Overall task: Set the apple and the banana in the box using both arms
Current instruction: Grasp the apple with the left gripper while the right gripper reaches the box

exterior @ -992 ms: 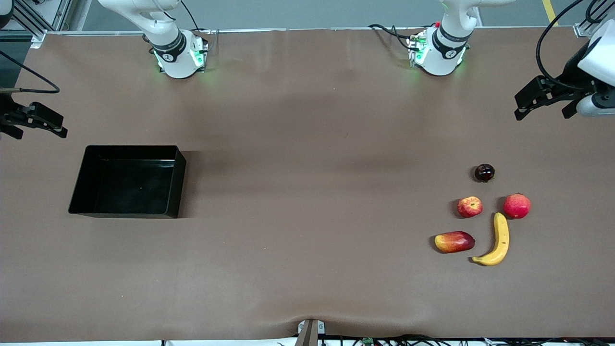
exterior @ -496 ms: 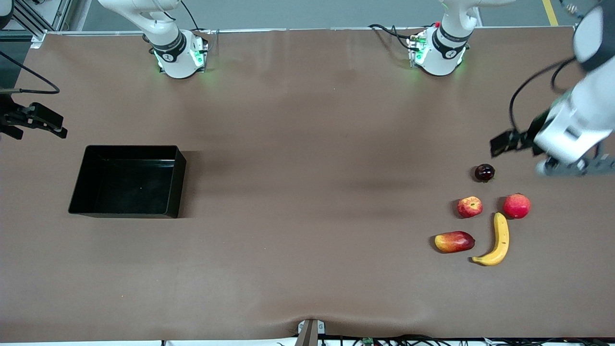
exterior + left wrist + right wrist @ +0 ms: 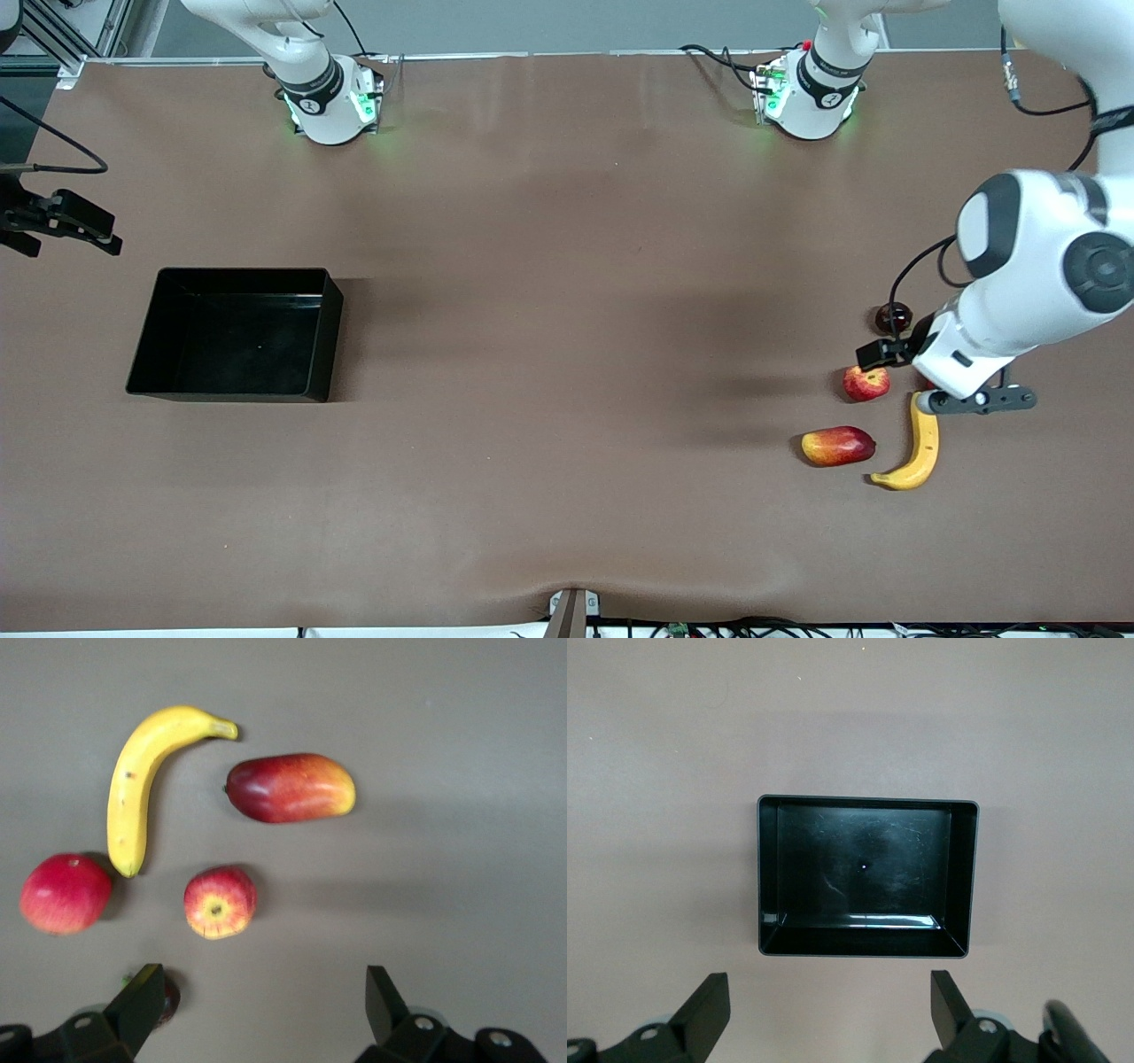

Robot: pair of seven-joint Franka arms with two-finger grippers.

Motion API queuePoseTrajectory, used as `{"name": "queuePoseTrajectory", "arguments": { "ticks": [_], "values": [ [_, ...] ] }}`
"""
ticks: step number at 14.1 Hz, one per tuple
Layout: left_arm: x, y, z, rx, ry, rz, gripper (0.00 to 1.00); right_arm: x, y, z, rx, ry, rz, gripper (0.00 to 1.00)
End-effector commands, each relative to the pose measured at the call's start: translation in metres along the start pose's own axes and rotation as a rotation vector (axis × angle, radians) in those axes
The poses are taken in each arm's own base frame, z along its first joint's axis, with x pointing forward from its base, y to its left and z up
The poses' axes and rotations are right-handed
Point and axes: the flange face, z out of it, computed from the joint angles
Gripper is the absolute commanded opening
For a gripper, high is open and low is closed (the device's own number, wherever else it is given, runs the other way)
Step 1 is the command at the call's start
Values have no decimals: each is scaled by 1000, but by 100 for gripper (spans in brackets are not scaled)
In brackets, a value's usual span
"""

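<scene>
Right wrist view: box [image 3: 966, 877] holds nothing; no fruit in sight.

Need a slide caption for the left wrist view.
Open left hand over the fruit cluster: apple, banana, mango-like fruit and round red fruit on the table.

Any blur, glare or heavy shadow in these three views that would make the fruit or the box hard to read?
Front view: evenly lit, a soft shadow on the table beside the apple; the left arm hides part of the fruit group. Left wrist view: slightly soft, but apple and banana read clearly with short shadows. Right wrist view: white glare streaks on the glossy box, whose interior stays dark.
</scene>
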Motion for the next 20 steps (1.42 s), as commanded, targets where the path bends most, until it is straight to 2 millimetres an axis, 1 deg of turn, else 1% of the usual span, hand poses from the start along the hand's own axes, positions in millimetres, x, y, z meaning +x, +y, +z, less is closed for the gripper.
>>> {"name": "queuePoseTrajectory", "arguments": {
  "ticks": [1, 2, 3, 4, 5, 6, 7, 8, 9, 11, 12, 13, 14, 15, 16, 17, 18, 19, 20],
  "values": [
    [4, -25, 37, 44, 32, -2, 100, 9, 7, 7, -21, -12, 17, 100],
    [5, -28, 53, 41, 36, -5, 100, 13, 10, 10, -24, -17, 18, 100],
    [5, -37, 68, 37, 37, -19, 100, 17, 11, 15, -25, -22, 21, 100],
    [2, -40, 79, 32, 41, -22, 100, 21, 21, 25, -27, -39, 34, 100],
    [-1, -40, 91, 29, 41, -23, 100, 25, 34, 37, -32, -58, 54, 100],
    [-4, -40, 99, 27, 43, -26, 100, 34, 43, 54, -30, -69, 68, 100],
    [-5, -39, 106, 23, 34, -31, 100, 40, 53, 64, -30, -62, 73, 100],
    [-6, -44, 112, 18, 23, -47, 100, 47, 59, 79, -30, -69, 43, 100],
    [-6, -47, 117, 16, 15, -52, 100, 52, 72, 97, -27, -88, 0, 100],
    [-9, -49, 141, 16, -20, -53, 100, 64, 110, 137, -24, -79, -31, 100],
    [-10, -49, 149, 14, -25, -54, 100, 68, 134, 164, -12, -91, -60, 100],
    [-10, -48, 155, 14, -33, -48, 100, 70, 148, 185, 7, -102, -121, 100],
    [-11, -48, 159, 14, -37, -47, 98, 73, 155, 205, 13, -109, -156, 100],
    [-11, -47, 160, 14, -39, -47, 91, 72, 160, 225, 19, -125, -152, 100],
    [-11, -47, 161, 14, -40, -46, 84, 69, 164, 239, 20, -127, -145, 100],
    [-11, -49, 164, 14, -45, -39, 59, 64, 166, 258, 22, -129, -144, 100],
    [-11, -50, 164, 15, -45, -39, 34, 55, 173, 278, 25, -130, -133, 100],
    [-10, -50, 163, 15, -42, -40, 0, 46, 175, 301, 27, -127, -127, 100],
    [-8, -49, 161, 14, -37, -51, 0, 39, 175, 318, 23, -115, -125, 100]
  ]
}}
